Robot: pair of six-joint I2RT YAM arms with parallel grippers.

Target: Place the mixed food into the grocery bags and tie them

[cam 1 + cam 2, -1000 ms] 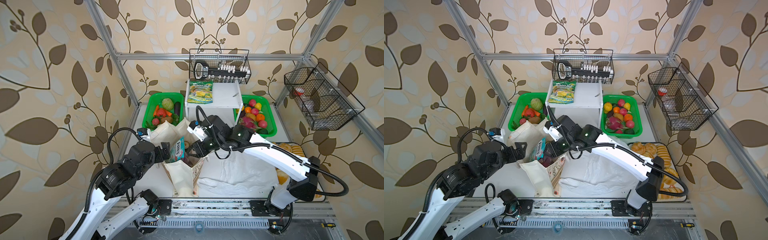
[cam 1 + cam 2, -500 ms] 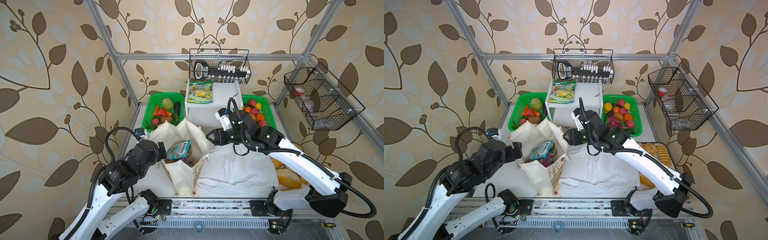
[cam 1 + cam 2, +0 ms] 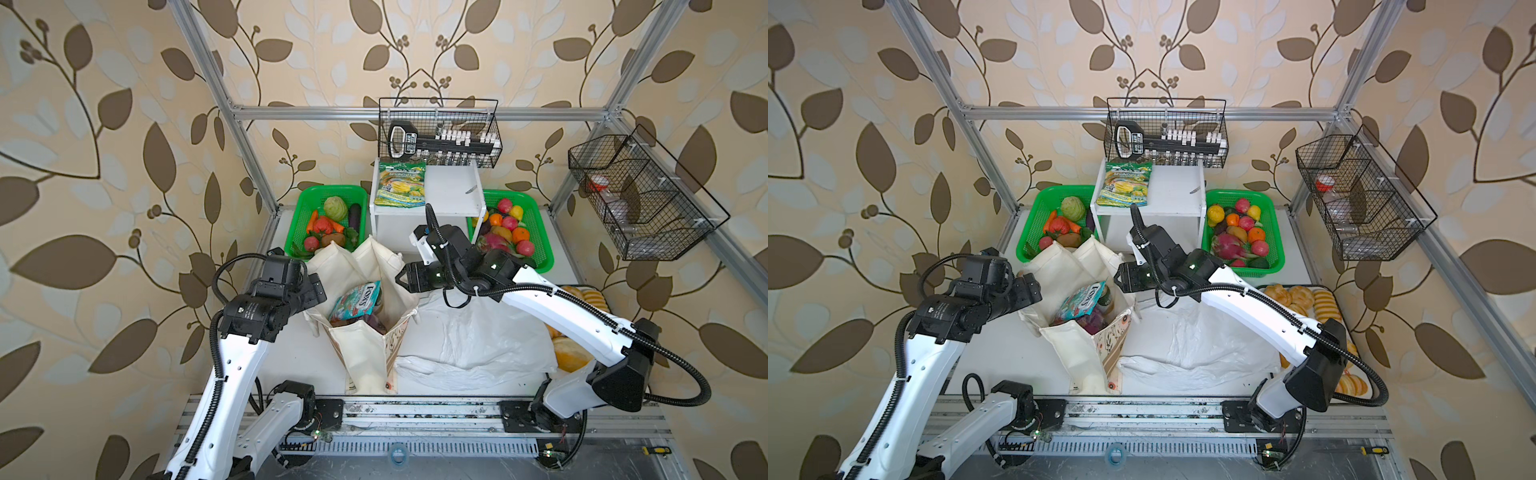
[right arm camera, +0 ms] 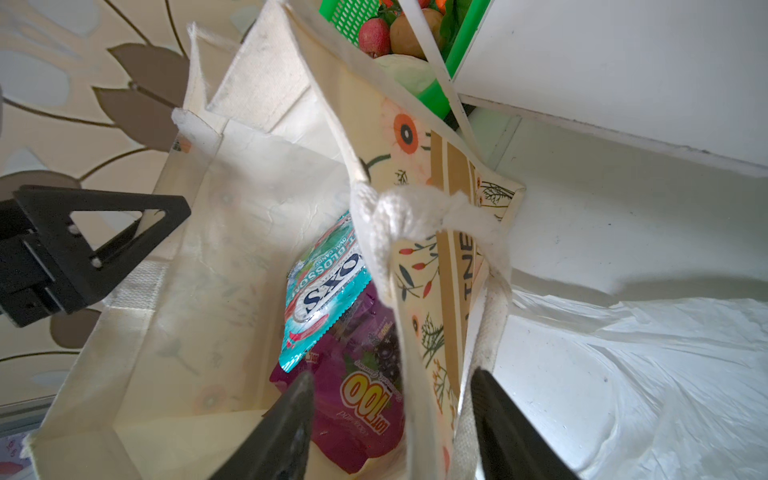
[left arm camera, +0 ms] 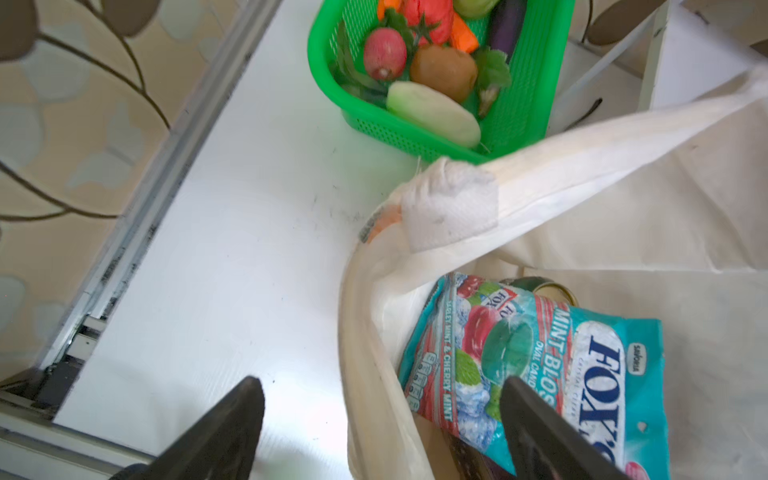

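Observation:
The cream canvas tote (image 3: 365,357) (image 3: 1084,357) stands open at mid-table. Inside lie the FOX'S candy packet (image 3: 357,301) (image 5: 540,353), a purple snack packet (image 4: 357,399) and a drink can (image 5: 548,289). My left gripper (image 3: 316,291) (image 5: 382,415) is open, its jaws astride the tote's left rim. On the tote's right side, my right gripper (image 3: 401,278) (image 4: 395,415) is open with the wall and handle strap between its fingers. The white plastic bag (image 3: 478,340) (image 4: 623,374) lies flat to the right. A pink dragon fruit (image 3: 494,241) and yellow-orange toy fruits (image 3: 517,235) sit in the right green basket (image 3: 540,232).
A left green basket (image 3: 299,224) of vegetables stands behind the tote. Between the baskets is a white shelf box (image 3: 453,195) with a green-yellow snack packet (image 3: 401,185). Wire baskets hang at the back (image 3: 440,133) and right (image 3: 640,195). Bread loaves (image 3: 590,297) lie far right.
The FOX'S packet went from upright beside my right gripper to lying in the tote. The right gripper swung away toward the right basket, then returned to the tote's right rim. The left gripper edged onto the left rim.

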